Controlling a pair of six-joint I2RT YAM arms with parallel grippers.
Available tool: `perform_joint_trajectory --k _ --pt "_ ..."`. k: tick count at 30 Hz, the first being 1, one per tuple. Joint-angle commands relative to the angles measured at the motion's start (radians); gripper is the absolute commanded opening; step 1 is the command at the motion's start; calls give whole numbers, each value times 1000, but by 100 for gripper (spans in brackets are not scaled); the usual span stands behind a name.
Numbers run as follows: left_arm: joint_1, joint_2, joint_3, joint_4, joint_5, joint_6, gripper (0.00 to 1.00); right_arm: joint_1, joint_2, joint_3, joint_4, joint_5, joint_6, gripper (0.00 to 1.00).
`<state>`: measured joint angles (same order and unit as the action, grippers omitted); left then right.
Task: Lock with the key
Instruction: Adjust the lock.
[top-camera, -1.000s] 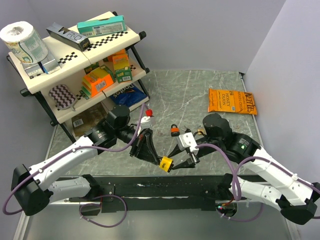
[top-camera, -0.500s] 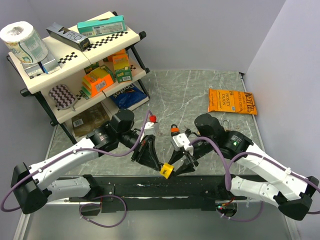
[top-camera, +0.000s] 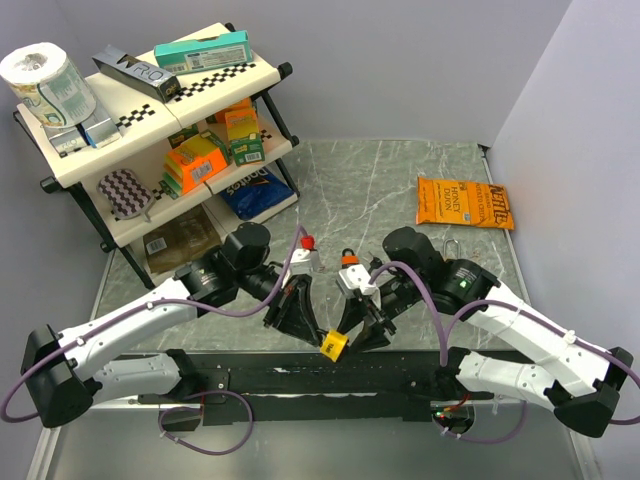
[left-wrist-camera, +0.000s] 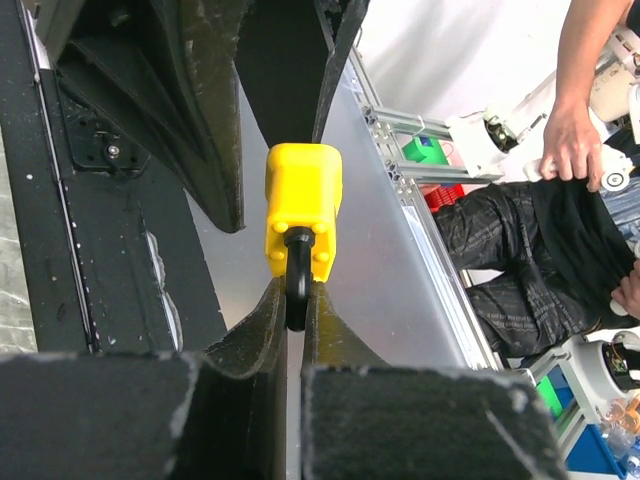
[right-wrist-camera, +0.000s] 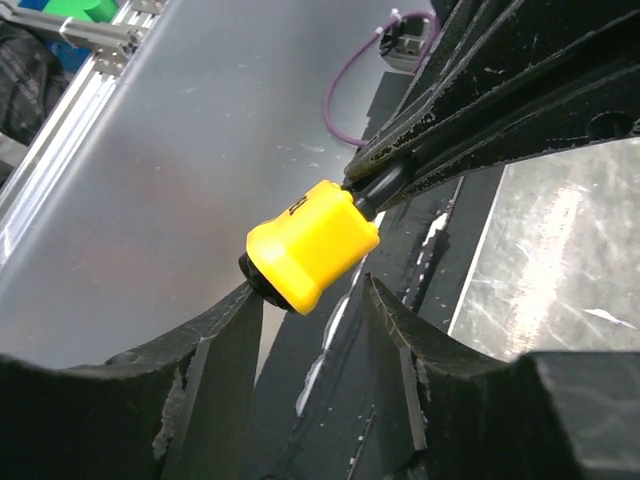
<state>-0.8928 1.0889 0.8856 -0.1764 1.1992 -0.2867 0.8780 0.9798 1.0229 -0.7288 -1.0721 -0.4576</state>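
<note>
Padlock (left-wrist-camera: 303, 205) clamped by shackle (left-wrist-camera: 297, 262) in left tool (left-wrist-camera: 296, 305), body at mouth of half-open right tool (right-wrist-camera: 308, 305).

The padlock (top-camera: 333, 345) was bright yellow, its shackle (left-wrist-camera: 297, 255) black. The left hand (left-wrist-camera: 295, 295) and the right hand (right-wrist-camera: 308, 300) were matte black. The tabletop (top-camera: 380, 190) was grey-green marble with pale veins. Near its far right corner, a snack bag (top-camera: 465, 203) was orange with dark lettering. The shelf (top-camera: 215, 75) was cream with black-and-white checkered trim, and the box (top-camera: 202, 47) on top was teal.
</note>
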Motion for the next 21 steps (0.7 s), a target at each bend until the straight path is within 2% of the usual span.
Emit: perform_joint_trajectory --k 1,5,8,9,12,21 --pt "3 -1 6 69 -7 4 1 -50 14 69 332 172 -59 52" --pt "145 0 64 -101 -6 156 1 -79 -29 59 173 176 -116 75" --pt "208 12 127 -280 -12 329 1 -100 -49 40 112 211 -86 83" --pt "219 23 142 -319 -21 401 1 -123 -49 33 102 227 -60 84" --pt "239 49 188 -411 -55 477 1 -209 -33 25 108 180 60 87" --pt "241 69 204 -334 -148 426 1 -223 66 26 216 139 263 91"
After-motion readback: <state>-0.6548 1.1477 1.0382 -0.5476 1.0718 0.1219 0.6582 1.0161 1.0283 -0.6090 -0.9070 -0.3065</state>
